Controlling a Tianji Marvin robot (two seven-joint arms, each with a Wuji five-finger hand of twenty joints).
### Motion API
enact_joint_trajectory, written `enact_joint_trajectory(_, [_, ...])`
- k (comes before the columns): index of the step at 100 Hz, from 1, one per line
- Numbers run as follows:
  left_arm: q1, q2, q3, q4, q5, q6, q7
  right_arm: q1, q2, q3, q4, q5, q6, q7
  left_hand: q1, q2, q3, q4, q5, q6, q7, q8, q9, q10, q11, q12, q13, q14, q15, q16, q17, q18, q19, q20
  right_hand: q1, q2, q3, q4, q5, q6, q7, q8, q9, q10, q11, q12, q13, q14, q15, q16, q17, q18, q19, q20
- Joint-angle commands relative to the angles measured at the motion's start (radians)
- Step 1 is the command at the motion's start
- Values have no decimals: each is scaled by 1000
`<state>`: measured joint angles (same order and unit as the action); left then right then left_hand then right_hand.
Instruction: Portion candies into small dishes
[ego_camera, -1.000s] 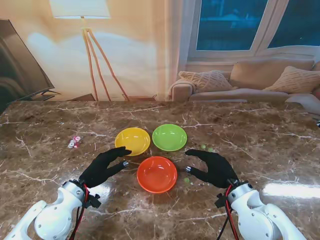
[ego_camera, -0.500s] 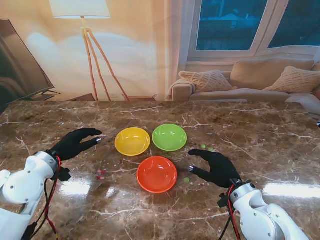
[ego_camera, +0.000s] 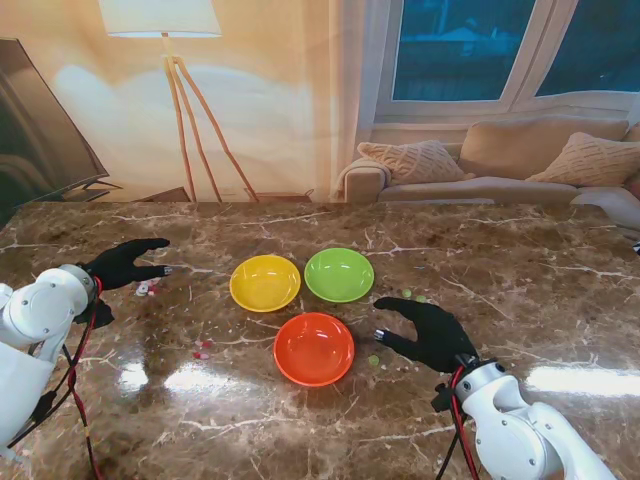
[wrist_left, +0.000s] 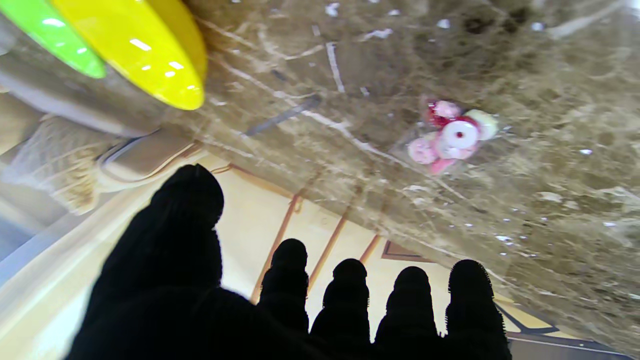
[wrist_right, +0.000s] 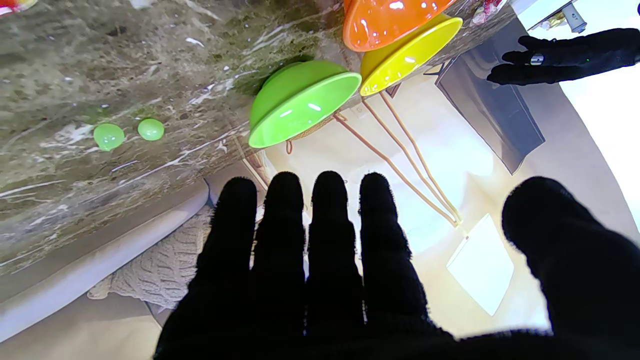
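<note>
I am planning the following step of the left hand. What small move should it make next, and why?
Probably lower the left hand onto the pink candies and close its fingers on one. The hand is open and holds nothing, the cluster lies on the table just beyond its fingertips, and the yellow dish looks empty.

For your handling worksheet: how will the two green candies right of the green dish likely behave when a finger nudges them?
The green candies look round and glossy, so they would probably roll on the polished marble table. Being small, they likely slip from the right hand.
</note>
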<state>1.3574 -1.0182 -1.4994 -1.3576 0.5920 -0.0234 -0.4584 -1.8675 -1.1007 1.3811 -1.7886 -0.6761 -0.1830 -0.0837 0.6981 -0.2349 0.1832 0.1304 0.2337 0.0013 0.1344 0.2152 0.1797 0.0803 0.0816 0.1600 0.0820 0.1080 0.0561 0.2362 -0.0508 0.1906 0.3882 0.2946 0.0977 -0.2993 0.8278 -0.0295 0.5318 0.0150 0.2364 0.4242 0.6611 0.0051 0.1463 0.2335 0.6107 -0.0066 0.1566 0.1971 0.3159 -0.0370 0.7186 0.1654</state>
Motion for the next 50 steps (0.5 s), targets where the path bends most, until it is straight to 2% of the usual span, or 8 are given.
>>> enact_joint_trajectory(1, [-35,7,14,24,8,20,-14,-3,-2,-4,9,5,11,13,-17,-51,34,7,-46,-17,-15,-28,-48,-20,-42,-8,-39,-3,-16,-7,1,41,-40,22,-1,4,17,14,5,-19,7,7,7,-6,1,16,11,-25,2,13,-4,-3,22,7])
enact_joint_trajectory(6, [-64,10,36,52,25,33,-26,-1,-2,-6,11,6,13,15,-18,-75,36,4,-58,-1,-20,-32,-54,-7,-46,-5,-40,10,-14,-5,13,54,-34,28,-1,4,17,14,5,-19,7,7,8,-6,2,16,12,-26,2,13,-4,-3,22,8])
enact_joint_trajectory(12, [-97,11,63,87,37,54,-28,1,-2,-7,13,8,14,18,-10,-104,59,-5,-57,73,-34,-42,-52,20,-39,17,-36,24,-6,4,23,47,-21,43,-1,2,18,14,6,-19,7,7,8,-7,2,16,13,-25,2,13,-4,-3,22,8])
enact_joint_trajectory(18, [-130,10,93,127,48,69,-21,3,-1,-8,14,9,15,21,2,-139,93,-37,-16,166,-59,-59,-46,46,-20,41,-25,21,5,14,26,13,1,50,0,2,19,14,8,-20,8,8,10,-6,3,17,14,-24,3,13,-3,-1,22,9])
enact_joint_trajectory(24, [-160,10,124,165,56,85,-19,5,-1,-8,16,11,16,21,7,-168,126,-68,4,217,-82,-63,-42,73,-2,57,-9,27,23,32,32,0,60,66,1,1,21,14,9,-20,9,8,11,-6,3,17,16,-24,4,14,-2,1,24,10])
enact_joint_trajectory(32, [-196,9,166,217,66,96,-6,6,-2,-9,18,12,18,21,6,-200,158,-103,32,249,-96,-54,-27,99,40,90,22,45,49,63,42,-2,135,84,1,0,23,13,11,-21,10,8,14,-6,5,18,18,-24,5,14,-2,3,25,11])
enact_joint_trajectory(38, [-220,8,198,253,75,107,6,4,-1,-8,17,11,24,22,5,-220,171,-125,48,258,-104,-44,-32,101,34,98,46,55,74,100,53,5,196,103,-1,0,23,13,12,-23,11,9,16,-7,5,18,19,-22,6,15,-1,5,27,13])
enact_joint_trajectory(50, [-258,6,258,319,87,132,29,0,-2,-6,18,10,27,19,9,-238,196,-139,56,250,-110,-24,-28,99,48,129,93,69,104,163,87,42,318,162,-1,-1,24,13,13,-23,11,8,17,-7,5,19,22,-20,7,16,2,9,31,16])
